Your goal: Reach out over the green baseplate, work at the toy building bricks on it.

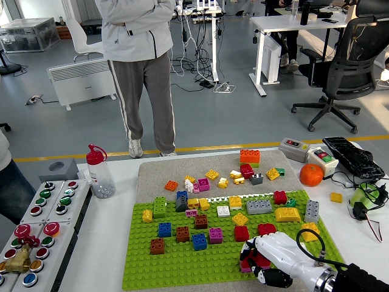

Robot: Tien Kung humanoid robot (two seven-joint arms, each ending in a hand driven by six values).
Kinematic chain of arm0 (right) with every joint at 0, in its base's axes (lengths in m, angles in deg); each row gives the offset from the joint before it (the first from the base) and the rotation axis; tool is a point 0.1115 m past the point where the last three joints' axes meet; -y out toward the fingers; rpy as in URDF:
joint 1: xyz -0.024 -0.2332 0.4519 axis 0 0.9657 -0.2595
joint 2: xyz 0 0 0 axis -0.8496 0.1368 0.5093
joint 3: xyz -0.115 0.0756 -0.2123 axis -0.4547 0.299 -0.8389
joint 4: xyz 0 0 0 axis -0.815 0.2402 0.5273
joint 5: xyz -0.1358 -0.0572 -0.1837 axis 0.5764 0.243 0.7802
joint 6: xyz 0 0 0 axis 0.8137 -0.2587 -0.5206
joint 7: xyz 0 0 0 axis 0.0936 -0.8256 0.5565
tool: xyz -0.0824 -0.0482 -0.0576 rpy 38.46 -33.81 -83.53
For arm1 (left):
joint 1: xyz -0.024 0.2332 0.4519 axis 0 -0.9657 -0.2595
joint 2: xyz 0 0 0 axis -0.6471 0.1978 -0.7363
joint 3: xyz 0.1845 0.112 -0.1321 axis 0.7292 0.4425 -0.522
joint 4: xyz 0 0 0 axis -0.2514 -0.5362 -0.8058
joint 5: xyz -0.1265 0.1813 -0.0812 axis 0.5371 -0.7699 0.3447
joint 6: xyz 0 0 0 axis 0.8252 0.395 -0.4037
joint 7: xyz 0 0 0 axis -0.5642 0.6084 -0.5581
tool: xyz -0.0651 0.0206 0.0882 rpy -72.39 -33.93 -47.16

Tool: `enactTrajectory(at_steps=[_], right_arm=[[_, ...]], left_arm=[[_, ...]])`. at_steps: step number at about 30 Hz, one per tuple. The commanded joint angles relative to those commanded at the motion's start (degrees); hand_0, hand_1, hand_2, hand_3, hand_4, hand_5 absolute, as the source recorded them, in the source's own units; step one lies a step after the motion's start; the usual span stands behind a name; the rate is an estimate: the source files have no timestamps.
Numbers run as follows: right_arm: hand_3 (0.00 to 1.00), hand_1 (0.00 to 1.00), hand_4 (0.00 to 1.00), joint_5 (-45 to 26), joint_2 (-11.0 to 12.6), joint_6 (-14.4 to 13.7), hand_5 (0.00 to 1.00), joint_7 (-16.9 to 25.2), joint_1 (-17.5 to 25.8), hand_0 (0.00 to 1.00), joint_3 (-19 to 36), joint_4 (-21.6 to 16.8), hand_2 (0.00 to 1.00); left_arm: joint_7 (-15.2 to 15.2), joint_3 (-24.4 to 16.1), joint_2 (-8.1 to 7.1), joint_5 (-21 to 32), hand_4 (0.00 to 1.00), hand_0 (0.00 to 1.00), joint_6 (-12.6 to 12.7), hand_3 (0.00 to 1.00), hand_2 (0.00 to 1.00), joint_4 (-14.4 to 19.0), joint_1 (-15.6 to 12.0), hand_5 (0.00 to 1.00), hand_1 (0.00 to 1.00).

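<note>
Right robot hand (262,263): white, five-fingered, entering from the lower right corner; fingers curled down over the near right corner of the green baseplate (182,258), closed around a red brick (254,260) with a pink piece just beneath it; whether the brick is lifted cannot be told.

Green baseplate: flat on the worktop (106,243), extending left and away from the robot hand.

Bricks on the plate: red brick (242,233) and dark red brick (266,229) just beyond the fingers; pink (216,235), blue (199,241) and brown (157,246) bricks to the left; grey long brick (259,207) and yellow brick (287,214) further away.

Loose bricks (237,173): scattered on a beige mat (158,173) beyond the plate, well apart from the robot hand.

Orange (311,174): far right.

Bottle with red cap (99,172) and button panel (36,228): far left.

Person (143,67): standing beyond the far edge, arms folded.
</note>
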Motion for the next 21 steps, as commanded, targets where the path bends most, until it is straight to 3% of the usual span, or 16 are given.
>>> enactTrajectory(at_steps=[21], right_arm=[[0.570,0.576,0.338,1.26,0.63,0.29,0.133,-0.39,0.20,0.465,2.03,-2.18,0.604]], left_arm=[[0.04,-0.32,-0.06,-0.18,0.242,0.663,0.06,0.453,0.564,0.00,0.04,0.998,0.611]])
